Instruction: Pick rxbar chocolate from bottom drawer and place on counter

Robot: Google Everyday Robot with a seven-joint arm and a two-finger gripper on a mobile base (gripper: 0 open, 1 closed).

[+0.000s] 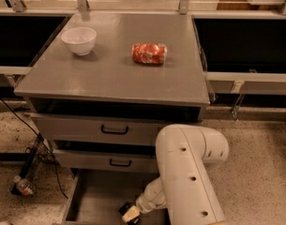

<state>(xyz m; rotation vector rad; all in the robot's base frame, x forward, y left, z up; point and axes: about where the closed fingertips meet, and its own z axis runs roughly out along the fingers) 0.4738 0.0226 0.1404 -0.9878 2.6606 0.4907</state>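
The bottom drawer (98,196) is pulled out, and its flat grey floor shows at the lower middle. My white arm (189,172) reaches down into it from the right. My gripper (131,214) is low inside the drawer at the frame's bottom edge. A small black shape touches its tip. I cannot tell whether that shape is the rxbar chocolate. The counter (109,78) is the grey cabinet top above the drawers.
A white bowl (79,40) stands on the counter at the back left, and a red soda can (149,53) lies near the middle. Two shallower drawers with black handles (114,130) sit slightly open above. Cables and a bottle (24,186) lie on the floor at the left.
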